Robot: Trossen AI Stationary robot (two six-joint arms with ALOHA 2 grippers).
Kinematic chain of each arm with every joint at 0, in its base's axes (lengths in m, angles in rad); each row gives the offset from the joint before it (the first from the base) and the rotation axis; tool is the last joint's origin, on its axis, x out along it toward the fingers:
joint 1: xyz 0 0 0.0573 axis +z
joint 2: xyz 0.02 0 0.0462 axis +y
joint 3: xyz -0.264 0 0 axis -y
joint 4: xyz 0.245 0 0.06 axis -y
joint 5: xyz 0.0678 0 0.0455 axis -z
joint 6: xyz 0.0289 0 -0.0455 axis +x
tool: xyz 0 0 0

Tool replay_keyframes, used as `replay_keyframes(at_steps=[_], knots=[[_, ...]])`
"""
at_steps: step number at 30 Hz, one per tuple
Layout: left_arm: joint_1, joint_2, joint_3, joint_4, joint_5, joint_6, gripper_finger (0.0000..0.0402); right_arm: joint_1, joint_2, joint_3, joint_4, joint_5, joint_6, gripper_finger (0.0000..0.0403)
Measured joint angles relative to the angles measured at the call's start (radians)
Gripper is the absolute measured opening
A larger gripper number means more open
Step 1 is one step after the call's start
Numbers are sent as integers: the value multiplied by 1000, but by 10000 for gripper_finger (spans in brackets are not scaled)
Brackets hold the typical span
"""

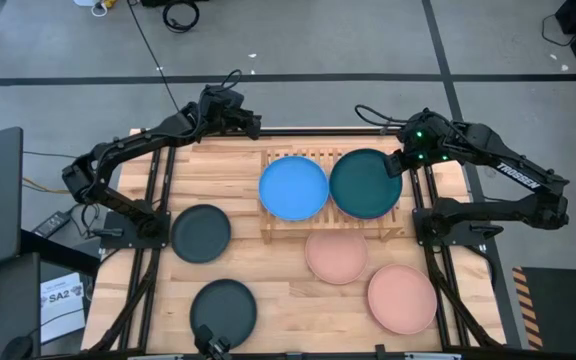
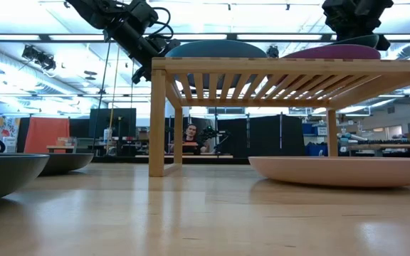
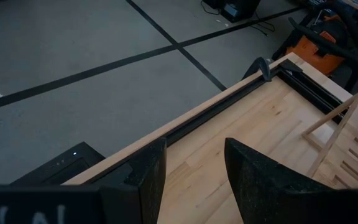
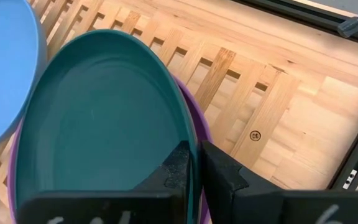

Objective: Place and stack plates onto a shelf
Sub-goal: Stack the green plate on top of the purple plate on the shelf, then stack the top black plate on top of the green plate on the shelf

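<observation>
The shelf [image 1: 298, 158] stands at the table's far middle. A bright blue plate [image 1: 293, 188] lies on its left half. On its right half a dark teal plate [image 4: 104, 118] sits on a purple plate [image 4: 199, 127]. My right gripper [image 4: 196, 155] is shut on the teal plate's rim at its right side [image 1: 400, 165]. Left of the shelf, my left gripper [image 3: 194, 149] hangs open and empty over the table's far edge [image 1: 256, 125]. Two dark plates [image 1: 201, 233] [image 1: 223, 308] and two salmon pink plates [image 1: 336, 256] [image 1: 402, 298] rest flat on the table. My right gripper has the teal plate's rim [image 4: 193, 146] on the plate's right side between its two fingers. One finger [image 4: 176, 171] is inside the plate and the other [image 4: 222, 177] outside. The fingers slant down from the table's right. The plate lies on the purple plate.
The pink plate nearer the shelf lies partly under the shelf's front edge. Bare tabletop [image 1: 218, 170] shows left of the shelf and between the plates. In the low view the shelf [image 2: 290, 67] stands on legs, with a pink plate [image 2: 340, 169] beneath it.
</observation>
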Motion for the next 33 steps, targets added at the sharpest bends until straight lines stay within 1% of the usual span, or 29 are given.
replay_keyframes(at_steps=[7, 24, 28, 33], knots=[[0, 0, 0, 0, 0, 0, 169, 0, 0, 0, 0, 0, 0, 69], [0, 0, 0, 0, 0, 0, 169, 0, 0, 0, 0, 0, 0, 151], [0, 0, 0, 0, 0, 0, 169, 0, 0, 0, 0, 0, 0, 161], [0, 0, 0, -2, 0, 0, 169, 0, 0, 0, 0, 0, 0, 161]])
